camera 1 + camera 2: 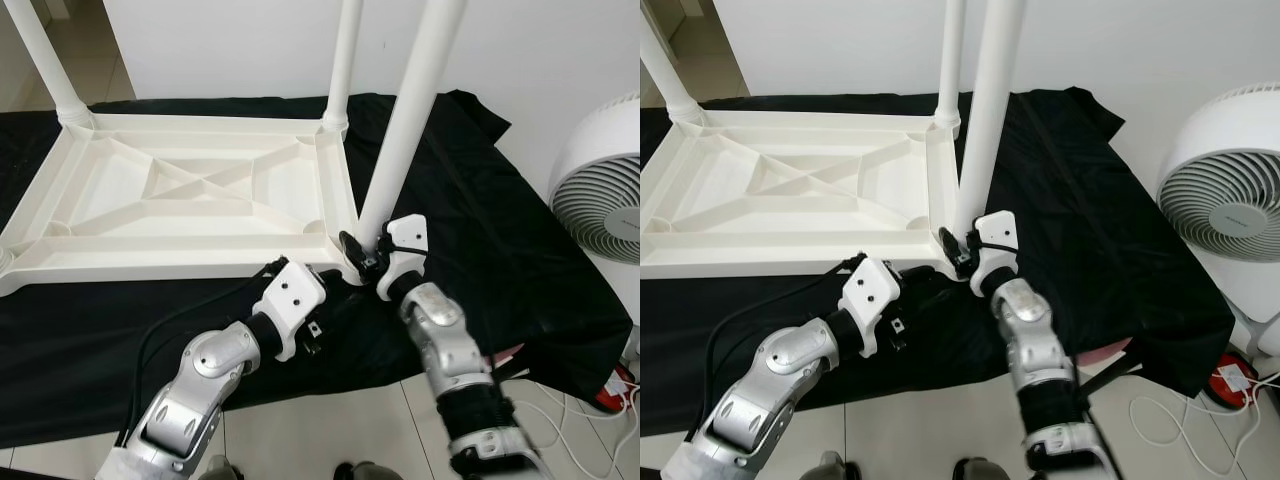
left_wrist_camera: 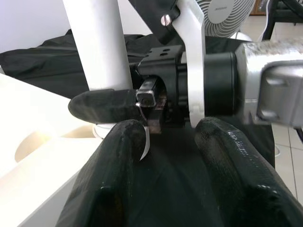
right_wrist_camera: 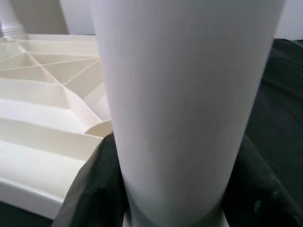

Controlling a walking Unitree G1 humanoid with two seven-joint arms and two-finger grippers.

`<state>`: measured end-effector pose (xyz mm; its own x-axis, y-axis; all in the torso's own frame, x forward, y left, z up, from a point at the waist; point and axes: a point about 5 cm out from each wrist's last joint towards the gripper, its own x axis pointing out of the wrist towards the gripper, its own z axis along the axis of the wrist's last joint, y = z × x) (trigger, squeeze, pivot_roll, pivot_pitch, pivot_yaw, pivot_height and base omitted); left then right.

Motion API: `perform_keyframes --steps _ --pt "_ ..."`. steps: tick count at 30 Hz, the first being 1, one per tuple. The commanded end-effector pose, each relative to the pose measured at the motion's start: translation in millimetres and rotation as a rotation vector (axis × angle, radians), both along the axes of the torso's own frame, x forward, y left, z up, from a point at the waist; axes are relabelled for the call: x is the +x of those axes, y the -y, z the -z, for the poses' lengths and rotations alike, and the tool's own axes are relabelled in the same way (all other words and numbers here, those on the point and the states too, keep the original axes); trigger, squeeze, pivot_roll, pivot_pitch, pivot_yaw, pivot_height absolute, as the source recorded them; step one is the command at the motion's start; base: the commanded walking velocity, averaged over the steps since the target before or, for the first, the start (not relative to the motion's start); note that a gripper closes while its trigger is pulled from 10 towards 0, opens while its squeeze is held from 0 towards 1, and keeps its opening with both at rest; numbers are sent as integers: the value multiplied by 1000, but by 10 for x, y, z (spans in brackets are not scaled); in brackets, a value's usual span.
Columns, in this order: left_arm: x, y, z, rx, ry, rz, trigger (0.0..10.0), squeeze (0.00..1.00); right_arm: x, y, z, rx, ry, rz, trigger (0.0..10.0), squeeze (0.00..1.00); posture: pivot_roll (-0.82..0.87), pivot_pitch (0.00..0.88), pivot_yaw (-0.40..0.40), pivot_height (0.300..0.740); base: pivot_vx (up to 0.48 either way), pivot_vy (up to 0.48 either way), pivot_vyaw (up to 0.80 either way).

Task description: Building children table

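Underneath, smooth round white leg [image 1: 405,130], ribbed tabletop [image 1: 180,200].

We see a plain white wall [image 1: 250,45] at the back of the room. The floor [image 1: 330,430] is made of pale tiles with thin dark lines between them. A big black cloth [image 1: 520,250] is spread out over a table and lies wrinkled near the wall. On the right stands a round white fan [image 1: 1225,205] with a grille. Near its foot, white cables [image 1: 1180,415] curl on the tiles beside a small red thing [image 1: 1235,378]. The light is bright and even.
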<state>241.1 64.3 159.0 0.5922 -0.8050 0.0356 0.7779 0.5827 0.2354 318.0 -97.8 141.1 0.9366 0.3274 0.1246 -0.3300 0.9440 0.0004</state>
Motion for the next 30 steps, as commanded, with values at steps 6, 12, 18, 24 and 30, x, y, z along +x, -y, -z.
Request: perform_keyframes --steps 6,12,18,24,30 --pt "-19 23 38 10 -14 7 10000 0 -87 -90 45 49 -48 102 10000 0 -25 98 -27 740 0 0 0" --pt "-21 24 37 10 -12 8 10000 0 -122 -56 -34 63 -30 109 10000 1000 -24 92 -31 740 0 0 0" --pt "-15 29 38 9 -10 8 10000 0 -96 51 -71 44 -6 119 10000 1000 -22 76 -40 740 0 0 0" --pt "-35 22 54 9 -12 4 10000 0 -241 115 -147 60 62 89 10000 0 -18 72 -42 740 0 0 0" --pt "-45 -10 48 15 -13 6 10000 0 -566 250 -225 39 111 27 10000 0 -36 77 -29 740 0 0 0"
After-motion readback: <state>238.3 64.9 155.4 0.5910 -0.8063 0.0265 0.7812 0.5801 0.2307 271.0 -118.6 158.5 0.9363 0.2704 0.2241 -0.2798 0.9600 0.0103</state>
